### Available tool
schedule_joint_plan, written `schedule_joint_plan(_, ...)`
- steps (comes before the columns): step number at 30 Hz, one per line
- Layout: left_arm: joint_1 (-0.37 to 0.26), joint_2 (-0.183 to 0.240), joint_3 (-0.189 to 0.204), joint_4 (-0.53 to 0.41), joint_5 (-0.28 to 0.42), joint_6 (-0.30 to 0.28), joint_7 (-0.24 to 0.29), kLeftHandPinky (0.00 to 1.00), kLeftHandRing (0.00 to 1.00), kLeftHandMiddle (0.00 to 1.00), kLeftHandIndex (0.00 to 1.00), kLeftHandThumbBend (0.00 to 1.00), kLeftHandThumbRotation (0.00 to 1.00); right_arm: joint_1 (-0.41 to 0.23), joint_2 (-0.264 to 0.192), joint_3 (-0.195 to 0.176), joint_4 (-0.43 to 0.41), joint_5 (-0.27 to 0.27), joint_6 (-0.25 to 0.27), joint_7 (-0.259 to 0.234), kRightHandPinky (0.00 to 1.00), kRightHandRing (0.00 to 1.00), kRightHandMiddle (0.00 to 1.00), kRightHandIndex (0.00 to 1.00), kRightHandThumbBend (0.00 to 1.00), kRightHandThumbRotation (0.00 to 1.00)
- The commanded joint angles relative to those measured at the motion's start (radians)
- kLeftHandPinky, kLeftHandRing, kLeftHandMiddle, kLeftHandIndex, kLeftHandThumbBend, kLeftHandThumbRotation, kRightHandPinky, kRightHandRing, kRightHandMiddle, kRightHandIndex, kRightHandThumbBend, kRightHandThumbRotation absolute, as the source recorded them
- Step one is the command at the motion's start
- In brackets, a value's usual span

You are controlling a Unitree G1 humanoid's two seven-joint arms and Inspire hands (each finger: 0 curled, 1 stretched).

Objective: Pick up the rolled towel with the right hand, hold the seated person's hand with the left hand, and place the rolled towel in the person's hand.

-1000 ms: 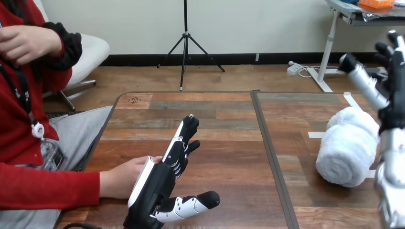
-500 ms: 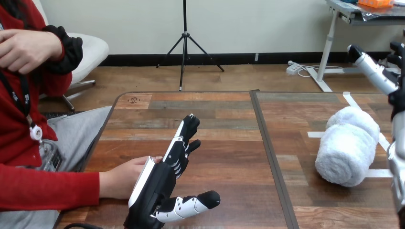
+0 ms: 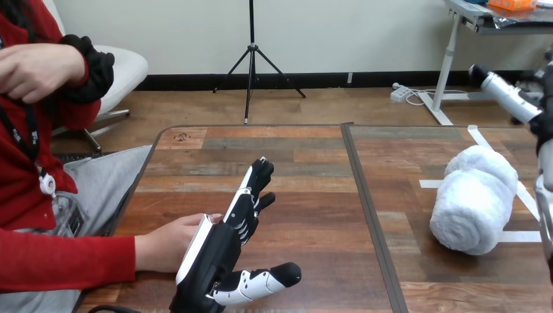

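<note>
- Lying on its side on the right half of the worktop (image 3: pixel 306 163), the towel (image 3: pixel 475 199) is a thick, soft white roll with a nubby terry surface, its round spiral end turned toward the near edge.
- Thin white tape strips (image 3: pixel 522 236) mark the wood under and around the roll.
- The worktop is flat, of mixed brown and grey wooden planks, with a dark seam (image 3: pixel 365 215) running front to back down its middle and rounded far corners.
- The left hand (image 3: pixel 218 254) rests at the near left, hard black plastic with a smooth white shell on its back. Its jointed fingers stretch straight out across the wood, the thumb splayed to the right, clasping nothing.
- The person's hand (image 3: pixel 166 240) lies on the worktop just beside that white shell and seems to touch it. No robot finger curls round it.
- The right hand (image 3: pixel 544 120) hangs at the right edge, above the towel and apart from it. The one silver-and-black digit in sight juts straight up and left, holding nothing.
</note>
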Motion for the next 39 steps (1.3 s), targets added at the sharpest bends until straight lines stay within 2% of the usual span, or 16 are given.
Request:
schedule_joint_plan(1, -0.054, 0.000, 0.011, -0.008, -0.016, -0.020, -0.001, 0.93, 1.00, 1.00, 1.00, 1.00, 0.57, -0.196, -0.045, 0.057, 0.192, -0.029, 0.018, 0.042, 0.22, 0.37, 0.52, 1.00, 1.00, 0.68)
schedule_joint_plan(5, -0.051, 0.000, 0.011, -0.014, -0.022, -0.012, -0.004, 0.93, 1.00, 1.00, 1.00, 1.00, 0.57, -0.256, -0.052, 0.075, 0.292, -0.039, 0.050, 0.057, 0.30, 0.48, 0.59, 1.00, 1.00, 0.69)
schedule_joint_plan(6, -0.051, -0.002, 0.010, -0.014, -0.025, -0.011, -0.006, 0.93, 1.00, 1.00, 1.00, 1.00, 0.57, -0.265, -0.054, 0.083, 0.310, -0.045, 0.049, 0.056, 0.30, 0.45, 0.56, 0.95, 1.00, 0.70)
schedule_joint_plan(8, -0.051, -0.003, 0.012, -0.013, -0.026, -0.013, -0.006, 0.94, 1.00, 1.00, 1.00, 1.00, 0.57, -0.284, -0.057, 0.100, 0.347, -0.057, 0.051, 0.055, 0.29, 0.43, 0.55, 0.92, 1.00, 0.70)
schedule_joint_plan(14, -0.053, -0.002, 0.016, -0.006, -0.013, -0.024, 0.003, 0.93, 1.00, 1.00, 1.00, 1.00, 0.57, -0.323, -0.060, 0.133, 0.435, -0.079, 0.056, 0.058, 0.28, 0.39, 0.50, 0.73, 1.00, 0.71)
schedule_joint_plan(15, -0.053, -0.001, 0.016, -0.006, -0.013, -0.024, 0.002, 0.93, 1.00, 1.00, 1.00, 1.00, 0.57, -0.327, -0.060, 0.139, 0.450, -0.083, 0.055, 0.059, 0.33, 0.49, 0.58, 0.70, 1.00, 0.72)
schedule_joint_plan(18, -0.053, -0.001, 0.019, -0.004, -0.003, -0.029, 0.010, 0.93, 1.00, 1.00, 1.00, 1.00, 0.58, -0.340, -0.060, 0.145, 0.481, -0.084, 0.060, 0.063, 0.39, 0.58, 0.65, 0.68, 1.00, 0.72)
schedule_joint_plan(20, -0.055, -0.002, 0.020, -0.001, 0.004, -0.031, 0.015, 0.93, 1.00, 1.00, 1.00, 1.00, 0.58, -0.345, -0.060, 0.148, 0.493, -0.082, 0.061, 0.064, 0.41, 0.62, 0.68, 0.67, 1.00, 0.72)
schedule_joint_plan(21, -0.055, -0.003, 0.021, -0.001, 0.003, -0.031, 0.016, 0.92, 1.00, 1.00, 1.00, 1.00, 0.58, -0.345, -0.061, 0.161, 0.502, -0.092, 0.061, 0.067, 0.42, 0.64, 0.69, 0.66, 1.00, 0.72)
schedule_joint_plan(23, -0.054, -0.005, 0.023, -0.001, 0.006, -0.032, 0.022, 0.92, 1.00, 1.00, 1.00, 1.00, 0.58, -0.346, -0.060, 0.188, 0.520, -0.115, 0.071, 0.073, 0.42, 0.62, 0.66, 0.60, 1.00, 0.73)
schedule_joint_plan(26, -0.055, -0.006, 0.024, -0.001, 0.015, -0.032, 0.031, 0.92, 1.00, 1.00, 1.00, 1.00, 0.58, -0.350, -0.060, 0.209, 0.536, -0.132, 0.084, 0.077, 0.47, 0.70, 0.73, 0.72, 1.00, 0.76)
schedule_joint_plan(28, -0.055, -0.008, 0.020, -0.002, 0.002, -0.033, 0.023, 0.91, 1.00, 1.00, 1.00, 1.00, 0.58, -0.348, -0.060, 0.221, 0.547, -0.143, 0.084, 0.091, 0.49, 0.73, 0.75, 0.74, 1.00, 0.77)
schedule_joint_plan(31, -0.057, -0.007, 0.025, 0.003, 0.021, -0.051, 0.041, 0.91, 0.99, 1.00, 1.00, 1.00, 0.58, -0.351, -0.055, 0.243, 0.565, -0.165, 0.112, 0.099, 0.51, 0.76, 0.79, 0.78, 1.00, 0.80)
schedule_joint_plan(35, -0.055, -0.009, 0.024, 0.001, 0.013, -0.053, 0.045, 0.91, 0.99, 1.00, 1.00, 1.00, 0.58, -0.336, -0.053, 0.279, 0.578, -0.201, 0.096, 0.109, 0.53, 0.80, 0.83, 0.85, 1.00, 0.84)
schedule_joint_plan(39, -0.054, -0.008, 0.023, 0.002, 0.013, -0.060, 0.051, 0.90, 0.99, 1.00, 1.00, 1.00, 0.58, -0.332, -0.046, 0.308, 0.592, -0.228, 0.117, 0.133, 0.36, 0.67, 0.73, 0.82, 1.00, 0.87)
